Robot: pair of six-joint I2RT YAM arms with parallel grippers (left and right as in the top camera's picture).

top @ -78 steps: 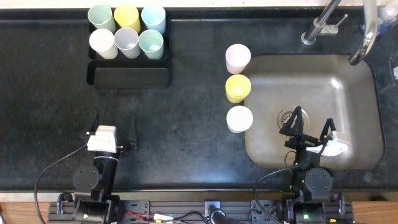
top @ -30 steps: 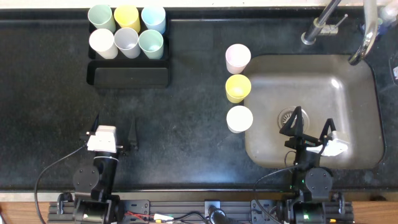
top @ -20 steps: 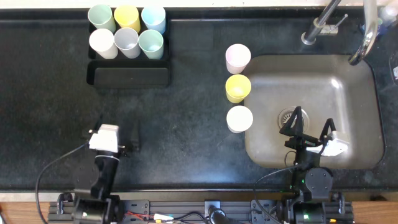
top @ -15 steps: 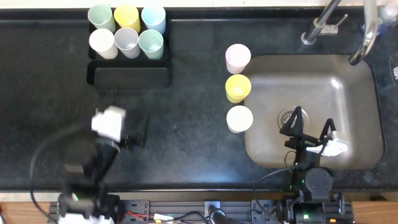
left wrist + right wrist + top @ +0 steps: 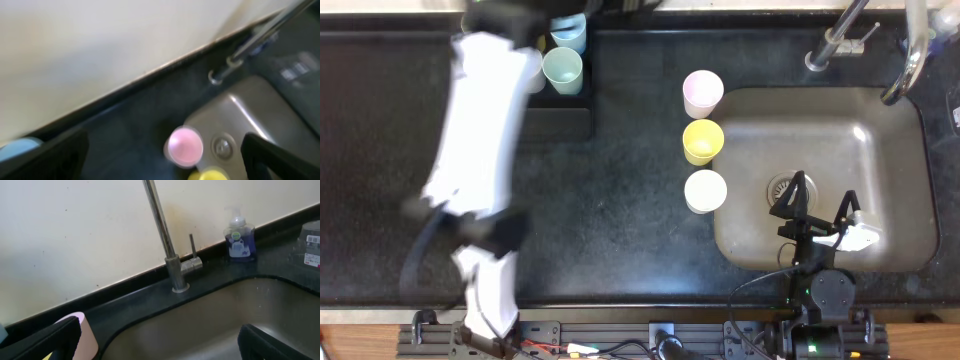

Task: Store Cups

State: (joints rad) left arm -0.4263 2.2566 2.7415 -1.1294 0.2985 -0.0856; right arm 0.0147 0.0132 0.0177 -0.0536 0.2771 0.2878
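From my seat, the right gripper (image 5: 818, 200) hangs over the sink (image 5: 880, 150), close to the drain (image 5: 780, 185). Its two fingers are spread wide with nothing between them, which I read as parked and ready rather than working. Just off the sink's left rim, on the dark counter (image 5: 620, 200), three cups stand upright in a row, each just beside the next: a white cup (image 5: 705, 190) nearest, a yellow cup (image 5: 702, 141) in the middle and a pink cup (image 5: 702, 92) farthest. These are what I have to store. Lined up mouth-up beside the sink like that, I judge they were set out so each can be taken singly. Well to the left of the sink sits the rack (image 5: 560, 120), where I take it the three are meant to go. A teal cup (image 5: 562, 70) and a blue cup (image 5: 570, 32) stand in it, and my left arm (image 5: 480, 120) covers the rest, so I cannot tell how much room is left. The left gripper (image 5: 161, 142) is held high on that side, looking back toward the sink, with its fingers far apart and holding nothing. Behind the sink rise the faucet (image 5: 162, 235) and, farther along, a soap bottle (image 5: 239, 237).
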